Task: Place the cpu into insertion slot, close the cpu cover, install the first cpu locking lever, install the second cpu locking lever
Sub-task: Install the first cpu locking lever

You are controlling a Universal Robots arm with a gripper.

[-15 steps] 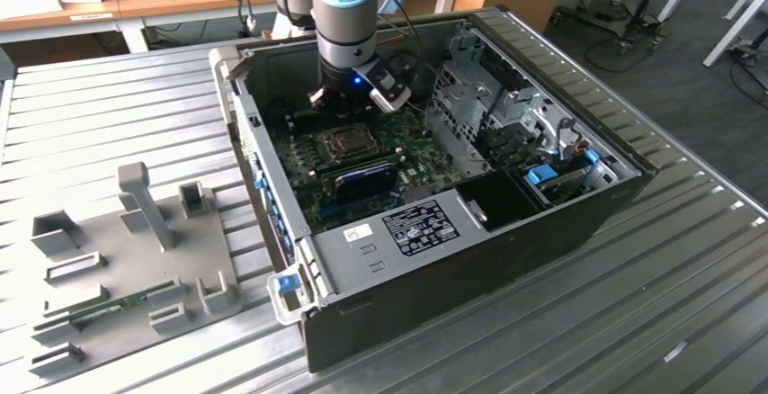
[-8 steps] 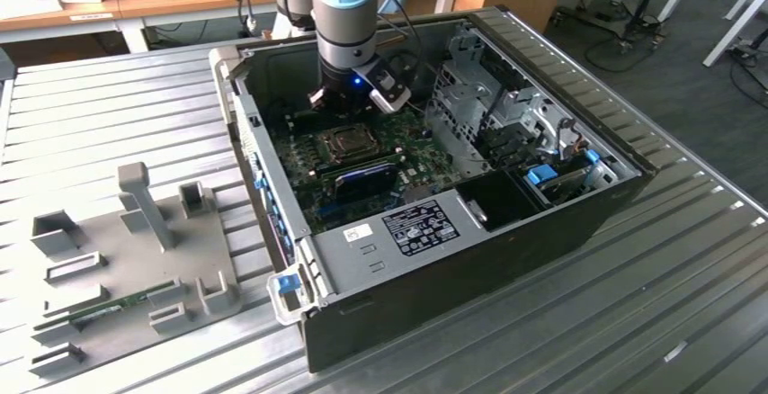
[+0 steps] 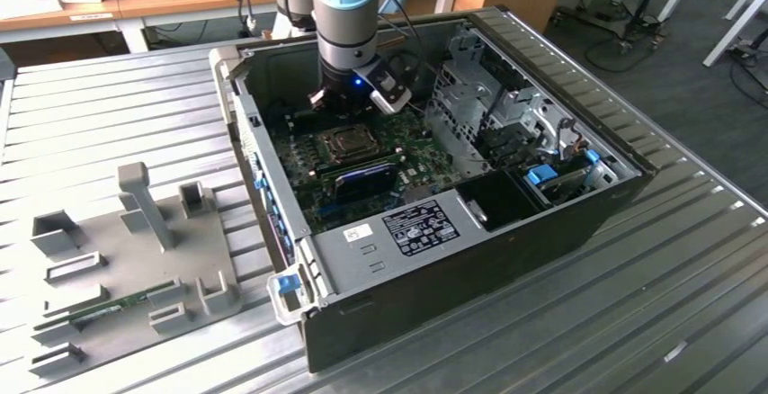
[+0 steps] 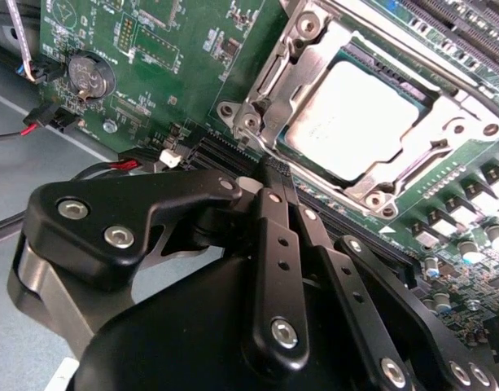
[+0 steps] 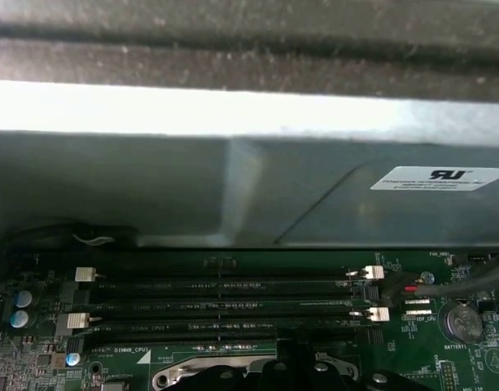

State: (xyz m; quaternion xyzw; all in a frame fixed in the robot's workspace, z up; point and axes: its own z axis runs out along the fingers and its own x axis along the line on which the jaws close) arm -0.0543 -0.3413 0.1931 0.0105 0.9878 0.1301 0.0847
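Grey tray [image 3: 132, 268] lying lower left of exterior view. Arm [image 3: 348, 16] reaching into computer case [image 3: 480, 259], upper centre. Pincer [image 4: 273, 175] clenched, gripping nothing, hovering just beside socket. Chip [image 4: 351, 122] sitting inside, cover [image 4: 269, 110] lying down around it.

The exterior view looks down into the computer case [image 3: 480, 277]; both wrist views sit close above its motherboard [image 4: 151, 49] [image 5: 249, 352].

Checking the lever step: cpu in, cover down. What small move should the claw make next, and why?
Probably ease the claw slightly toward the cpu cover's near edge, to bear on a locking lever. The cpu lies seated, the cover flat around it, and the shut claw sits just beside that edge. Whether a lever is latched I cannot tell.
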